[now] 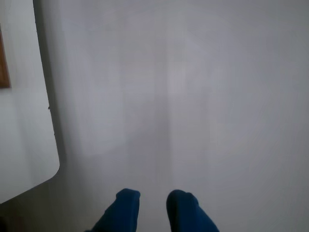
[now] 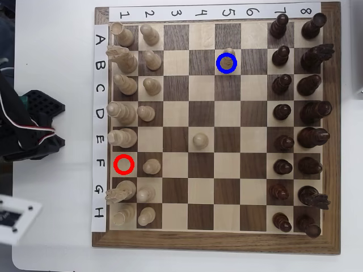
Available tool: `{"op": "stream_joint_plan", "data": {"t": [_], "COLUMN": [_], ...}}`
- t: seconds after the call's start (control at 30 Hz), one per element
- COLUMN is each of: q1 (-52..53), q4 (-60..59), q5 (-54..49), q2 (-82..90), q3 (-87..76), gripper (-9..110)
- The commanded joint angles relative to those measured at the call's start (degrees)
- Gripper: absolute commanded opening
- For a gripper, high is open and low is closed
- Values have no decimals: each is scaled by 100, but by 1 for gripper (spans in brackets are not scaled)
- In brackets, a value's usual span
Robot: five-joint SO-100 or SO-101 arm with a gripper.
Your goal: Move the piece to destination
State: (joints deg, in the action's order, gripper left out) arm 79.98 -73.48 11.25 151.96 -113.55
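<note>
In the overhead view the piece (image 2: 228, 60), light tan and slim, stands inside the blue ring (image 2: 219, 63) that marks the destination, on the square in row B, column 5. The red ring (image 2: 123, 164) at row F, column 1 encloses a bare square. In the wrist view my gripper (image 1: 153, 198) shows two blue fingertips (image 1: 128, 200) slightly apart with nothing between them. It faces a plain grey surface, off the board. The arm's black body (image 2: 25, 133) sits left of the board.
The chessboard (image 2: 215, 241) holds pale pieces along the left columns and dark pieces (image 2: 309, 85) along the right. A lone pale pawn (image 2: 199, 139) stands mid-board. A white part (image 2: 17, 224) lies at the lower left. The white table's edge (image 1: 29, 145) shows in the wrist view.
</note>
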Motion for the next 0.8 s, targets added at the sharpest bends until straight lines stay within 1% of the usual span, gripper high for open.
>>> {"op": "stream_joint_plan", "data": {"t": [0.0,0.33,0.47,0.67,0.73,0.77], "q1": [1002,1169,1134,896,747,703], "q4": [984,1916,2083,2206,2232,2180], "q5": [-448,-563,-571,-527,-448,-466], "q2": [668,1345,1600,1951,2004,2030], "q3": [-1468,-3586,-4280,-5010,-5194,-5273], "gripper": [16,16,23,25,35,37]}}
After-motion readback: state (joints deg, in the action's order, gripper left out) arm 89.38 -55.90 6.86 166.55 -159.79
